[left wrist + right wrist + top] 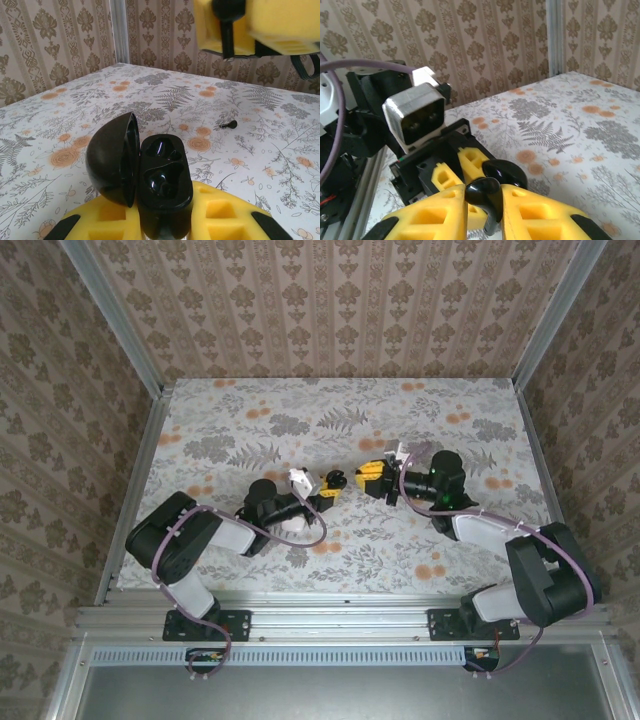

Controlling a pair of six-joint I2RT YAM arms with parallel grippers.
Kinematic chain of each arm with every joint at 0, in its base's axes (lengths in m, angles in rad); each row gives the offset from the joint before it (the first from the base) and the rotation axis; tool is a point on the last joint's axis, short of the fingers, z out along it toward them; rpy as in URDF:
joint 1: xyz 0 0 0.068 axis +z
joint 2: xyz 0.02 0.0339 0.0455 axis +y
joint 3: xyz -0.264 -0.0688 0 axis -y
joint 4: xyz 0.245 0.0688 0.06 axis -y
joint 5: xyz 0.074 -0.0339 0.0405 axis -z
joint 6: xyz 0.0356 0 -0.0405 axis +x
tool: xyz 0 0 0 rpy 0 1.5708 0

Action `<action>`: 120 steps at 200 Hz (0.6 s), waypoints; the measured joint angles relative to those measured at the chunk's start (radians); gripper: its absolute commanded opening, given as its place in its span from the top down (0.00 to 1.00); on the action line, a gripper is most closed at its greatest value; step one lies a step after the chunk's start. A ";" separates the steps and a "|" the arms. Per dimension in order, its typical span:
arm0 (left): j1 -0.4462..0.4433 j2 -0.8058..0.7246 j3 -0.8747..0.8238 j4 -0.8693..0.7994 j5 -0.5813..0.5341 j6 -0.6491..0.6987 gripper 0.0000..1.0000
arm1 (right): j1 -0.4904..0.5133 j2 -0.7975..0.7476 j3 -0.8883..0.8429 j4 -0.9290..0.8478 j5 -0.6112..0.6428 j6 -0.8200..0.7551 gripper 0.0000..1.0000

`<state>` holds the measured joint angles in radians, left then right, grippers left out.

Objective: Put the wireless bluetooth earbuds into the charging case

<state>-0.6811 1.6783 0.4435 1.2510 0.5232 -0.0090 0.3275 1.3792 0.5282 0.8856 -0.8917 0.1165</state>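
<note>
Left wrist view: left gripper [165, 222] clamped narrow on the charging case [162, 175], yellow fingers [225, 212] pinching its lower sides. The case is black and glossy, open, with the lid [112, 160] swung up and standing to the left of the base. The base's long axis runs straight away from this camera. Both wells [160, 167] look empty, but it's black on black, so not certain. A second earbud [230, 124] lies loose on the floral table [280, 150], well beyond the case and to its right, touching nothing. The right gripper [484, 210] is closed narrow on one black earbud [479, 191], rounded head poking up between the pads and stem pointing down. In the right wrist view the case sits just ahead of that earbud, apart from it. In the left wrist view the right gripper hangs above and beyond the case, to the upper right. Top view shows the two grippers tip to tip near mid-table with a small gap. The held earbud is not yet in the case, so the right arm likely has to come down and towards the case, lining the stem up with a well. For the loose earbud, the right arm is the nearer one.
</note>
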 measured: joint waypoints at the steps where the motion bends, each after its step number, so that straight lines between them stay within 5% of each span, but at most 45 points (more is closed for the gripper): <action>1: 0.000 0.000 0.000 0.000 0.000 0.000 0.90 | 0.001 0.000 0.000 0.002 0.000 0.000 0.78; 120: 0.000 -0.049 -0.005 0.002 0.004 0.001 0.90 | 0.092 0.199 0.085 0.135 -0.006 0.048 0.78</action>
<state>-0.6811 1.6291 0.4381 1.2526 0.5270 -0.0082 0.4198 1.5780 0.6128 1.0206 -0.8982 0.1646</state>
